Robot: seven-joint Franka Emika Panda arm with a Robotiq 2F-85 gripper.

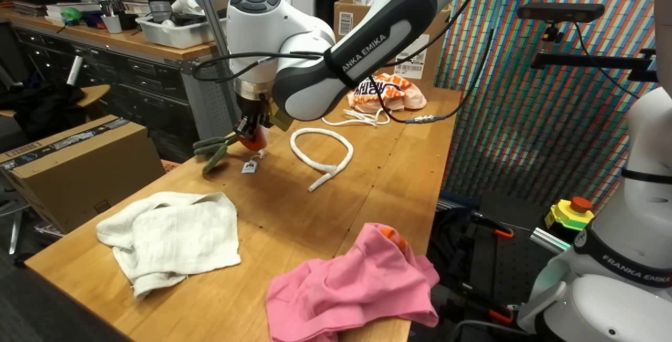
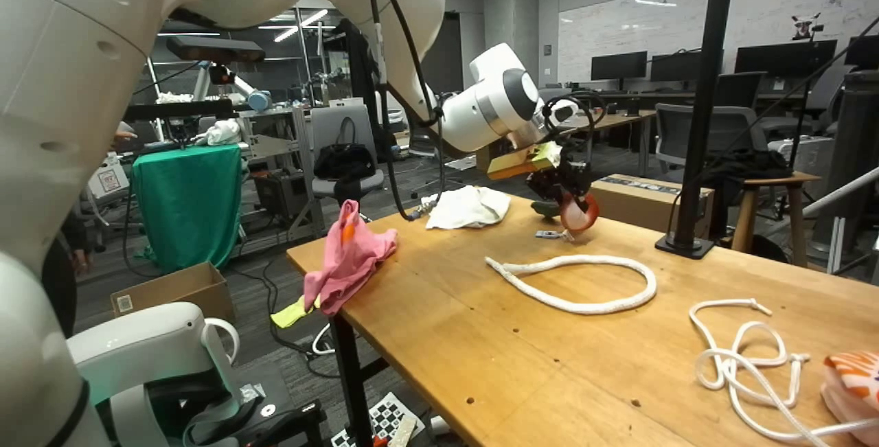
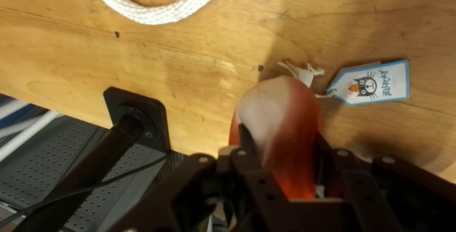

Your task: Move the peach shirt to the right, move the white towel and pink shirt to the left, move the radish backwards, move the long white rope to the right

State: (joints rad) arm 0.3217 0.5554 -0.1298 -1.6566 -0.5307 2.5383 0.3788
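Fingers flank the rounded red-white radish in the wrist view, partly parted, grip uncertain; in an exterior view, the outstretched arm angles down to it near the tabletop edge; in an exterior view, thick rope lies looped nearby.

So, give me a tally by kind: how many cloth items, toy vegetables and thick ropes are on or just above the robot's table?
Cloth items: 3 (white towel, pink shirt, peach shirt)
Toy vegetables: 1 (radish)
Thick ropes: 1 (long white rope)
Total: 5
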